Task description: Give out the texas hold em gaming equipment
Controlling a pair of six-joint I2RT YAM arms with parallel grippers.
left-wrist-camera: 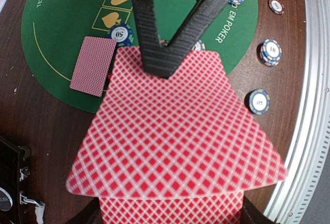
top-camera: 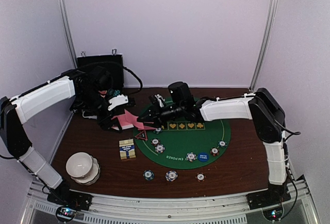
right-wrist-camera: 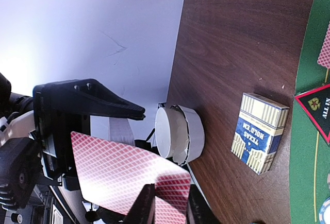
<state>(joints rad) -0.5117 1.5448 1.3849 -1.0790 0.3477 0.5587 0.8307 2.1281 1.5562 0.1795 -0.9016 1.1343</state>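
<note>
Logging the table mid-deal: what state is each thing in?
Card deck: stacked, backs up, held off the table.
Left gripper: shut on the card deck.
Right gripper: jaws astride the top card's edge; grip unclear.
Single card: flat on the mat, back up.
Card box: closed, lying flat on the table.

Dark wood tabletop (top-camera: 242, 167). Round green mat (top-camera: 178, 148) centre-right. Blue-cream card box (top-camera: 127, 149) just left of mat. White bowl stack (top-camera: 82, 167) lower left. Black case (top-camera: 100, 65) upper left. 3 poker chips (top-camera: 171, 175) on bare wood below mat.
</note>
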